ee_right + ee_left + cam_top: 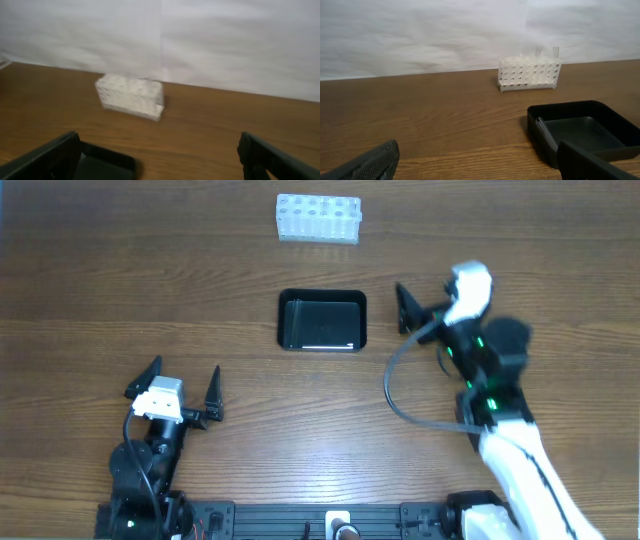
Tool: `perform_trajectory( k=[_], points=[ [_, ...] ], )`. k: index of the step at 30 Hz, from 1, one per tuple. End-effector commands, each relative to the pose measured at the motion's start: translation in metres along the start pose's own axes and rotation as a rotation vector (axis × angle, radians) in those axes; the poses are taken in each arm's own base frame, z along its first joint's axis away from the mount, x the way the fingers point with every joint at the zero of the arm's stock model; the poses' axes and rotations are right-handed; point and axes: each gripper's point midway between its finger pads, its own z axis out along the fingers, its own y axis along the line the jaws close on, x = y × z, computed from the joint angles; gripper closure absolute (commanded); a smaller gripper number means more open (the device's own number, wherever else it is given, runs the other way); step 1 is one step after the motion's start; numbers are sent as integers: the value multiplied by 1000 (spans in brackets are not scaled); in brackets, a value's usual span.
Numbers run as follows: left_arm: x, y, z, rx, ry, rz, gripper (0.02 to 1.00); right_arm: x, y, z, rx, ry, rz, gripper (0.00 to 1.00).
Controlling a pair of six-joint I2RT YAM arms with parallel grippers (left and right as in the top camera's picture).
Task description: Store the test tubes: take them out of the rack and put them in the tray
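Tabletop [120,270] of brown wood carries everything. Right gripper [157,145] hovers just right of the tray [283,320], its fingers spread wide and holding nothing, facing the rack [317,219]. Left gripper [182,388] sits low near its own base, well apart from the tray, jaws likewise wide and empty. The black tray lies mid-table, between the arms and the rack; whether anything lies inside it I cannot tell. The white rack stands beyond, its long axis running left to right. Two clear test tubes [555,51] stand upright at one end of it.
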Motion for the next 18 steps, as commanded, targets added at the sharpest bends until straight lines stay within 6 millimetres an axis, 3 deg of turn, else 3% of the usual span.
perform_trajectory(
  k=[1, 3, 5, 10, 14, 18],
  points=[
    [1, -2, 0, 12, 1, 10, 18, 2, 52, 61, -196, 86, 36, 7],
    [1, -2, 0, 12, 1, 10, 18, 9, 76, 91, -251, 148, 35, 9],
    [1, -2, 0, 12, 1, 10, 18, 16, 88, 116, -232, 208, 53, 7],
    [1, -2, 0, 12, 1, 10, 18, 26, 95, 163, -112, 314, 108, 7],
    [1, -2, 0, 12, 1, 10, 18, 29, 105, 187, -95, 347, 114, 7],
    [1, -2, 0, 12, 1, 10, 20, 35, 94, 209, 7, 371, 155, 12]
  ],
)
